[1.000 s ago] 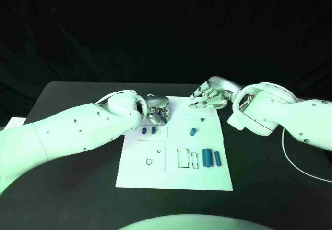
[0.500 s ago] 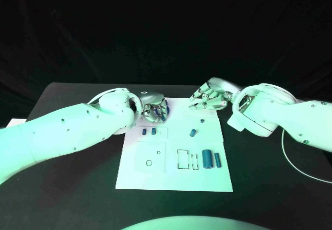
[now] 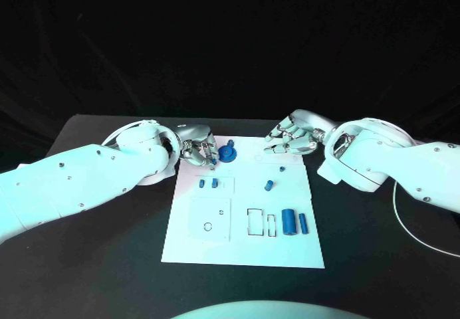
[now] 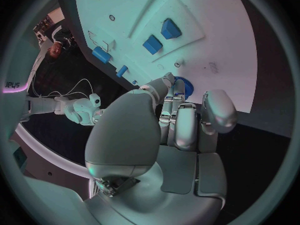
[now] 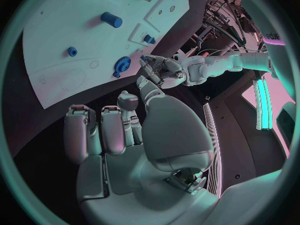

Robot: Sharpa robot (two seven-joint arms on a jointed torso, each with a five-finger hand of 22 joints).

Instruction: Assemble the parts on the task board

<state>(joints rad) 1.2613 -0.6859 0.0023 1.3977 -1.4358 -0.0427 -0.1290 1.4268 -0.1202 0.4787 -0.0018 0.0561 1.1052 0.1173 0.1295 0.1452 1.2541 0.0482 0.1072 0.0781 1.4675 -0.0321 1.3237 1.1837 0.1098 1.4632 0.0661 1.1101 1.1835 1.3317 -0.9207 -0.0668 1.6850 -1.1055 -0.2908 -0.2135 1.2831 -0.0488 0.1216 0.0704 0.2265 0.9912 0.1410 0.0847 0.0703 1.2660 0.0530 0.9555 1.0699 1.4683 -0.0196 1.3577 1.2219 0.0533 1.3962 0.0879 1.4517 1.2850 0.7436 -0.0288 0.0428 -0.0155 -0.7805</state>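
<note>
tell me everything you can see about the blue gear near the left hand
The blue gear is a small round toothed piece, matte like plastic, with a raised hub in its middle. It sits at the far end of the white task board, with a small blue part right against it. The left hand is right beside it, with fingers close to its toothed rim but not touching it; the left wrist view shows only part of the rim past them. The gear is resting on the board.

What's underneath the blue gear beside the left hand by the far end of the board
The white task board lies beneath the blue gear, which sits just beside the left hand. The gear rests flat on the board; the spot directly under it is covered.
</note>
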